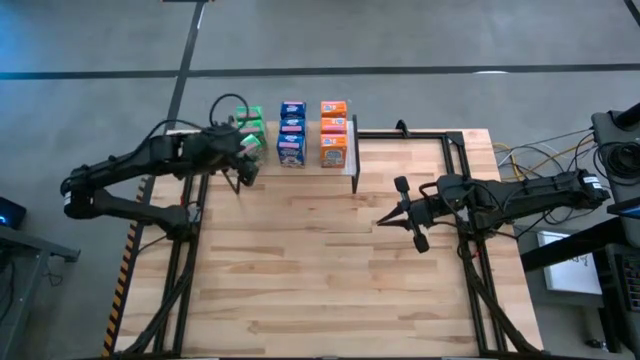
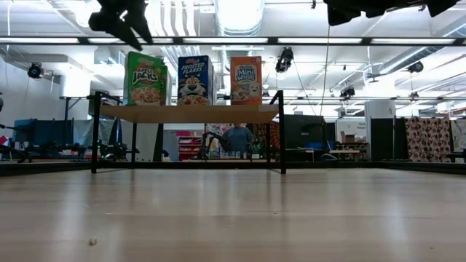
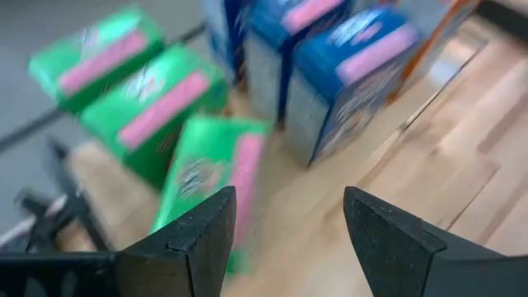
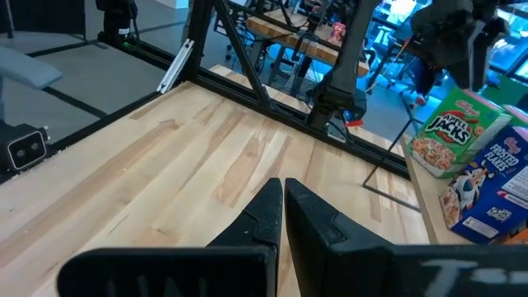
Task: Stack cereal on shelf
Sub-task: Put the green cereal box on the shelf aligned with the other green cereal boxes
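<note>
Cereal boxes (image 1: 292, 133) on shelf (image 2: 191, 113): green, blue, orange rows. Left gripper (image 3: 285, 223) jaws spread above the green boxes; right gripper (image 4: 282, 206) jaws pressed together.

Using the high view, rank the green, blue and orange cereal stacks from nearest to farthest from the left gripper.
Left gripper is open, at the shelf's green end.
1. Green cereal: right at the gripper, on the left end.
2. Blue cereal: middle row.
3. Orange cereal: right end, by the pale strip.
</note>
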Robot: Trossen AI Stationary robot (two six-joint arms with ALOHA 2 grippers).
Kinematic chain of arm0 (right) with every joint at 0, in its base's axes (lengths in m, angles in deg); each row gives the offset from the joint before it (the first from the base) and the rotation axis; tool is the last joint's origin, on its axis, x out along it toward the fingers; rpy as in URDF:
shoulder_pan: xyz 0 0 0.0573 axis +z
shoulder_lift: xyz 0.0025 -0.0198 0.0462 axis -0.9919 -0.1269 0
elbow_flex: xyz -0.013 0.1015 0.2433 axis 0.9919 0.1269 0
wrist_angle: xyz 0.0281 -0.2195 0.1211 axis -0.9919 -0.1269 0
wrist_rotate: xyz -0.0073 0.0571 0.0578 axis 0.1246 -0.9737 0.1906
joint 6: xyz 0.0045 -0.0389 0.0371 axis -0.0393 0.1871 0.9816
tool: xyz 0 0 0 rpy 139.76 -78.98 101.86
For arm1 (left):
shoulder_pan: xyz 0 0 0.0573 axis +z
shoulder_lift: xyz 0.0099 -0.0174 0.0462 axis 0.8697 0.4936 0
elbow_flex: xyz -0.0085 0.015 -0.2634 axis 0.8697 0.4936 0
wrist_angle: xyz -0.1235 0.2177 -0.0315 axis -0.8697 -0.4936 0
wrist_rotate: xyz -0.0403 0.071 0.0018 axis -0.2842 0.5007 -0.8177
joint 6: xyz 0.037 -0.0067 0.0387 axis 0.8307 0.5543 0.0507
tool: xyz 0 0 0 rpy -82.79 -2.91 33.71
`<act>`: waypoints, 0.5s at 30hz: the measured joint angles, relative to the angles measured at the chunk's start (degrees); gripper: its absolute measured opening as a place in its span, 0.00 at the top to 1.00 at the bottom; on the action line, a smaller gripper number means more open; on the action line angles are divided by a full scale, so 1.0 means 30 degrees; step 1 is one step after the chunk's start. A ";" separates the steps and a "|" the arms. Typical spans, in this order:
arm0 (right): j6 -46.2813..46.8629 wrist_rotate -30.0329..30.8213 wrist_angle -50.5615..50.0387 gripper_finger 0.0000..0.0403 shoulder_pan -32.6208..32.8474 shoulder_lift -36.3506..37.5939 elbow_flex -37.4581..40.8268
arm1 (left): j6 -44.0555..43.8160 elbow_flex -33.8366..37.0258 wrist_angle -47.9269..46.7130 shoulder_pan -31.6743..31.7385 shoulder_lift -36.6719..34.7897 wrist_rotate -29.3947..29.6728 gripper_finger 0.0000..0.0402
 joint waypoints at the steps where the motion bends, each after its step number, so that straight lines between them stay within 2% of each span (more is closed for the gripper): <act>1: 0.0092 0.0024 -0.0008 0.98 0.0000 0.0000 0.0000 | -0.0479 -0.0341 -0.0812 0.0000 0.0354 0.0015 0.48; 7: -0.0441 0.0025 0.0031 0.98 0.0000 0.0000 0.0004 | -0.2081 -0.1677 -0.2665 -0.0032 0.1632 -0.0030 0.46; 15: -0.0491 0.0024 -0.0008 0.98 0.0000 0.0007 -0.0299 | -0.1729 -0.2753 -0.3676 -0.0027 0.2131 0.0714 0.35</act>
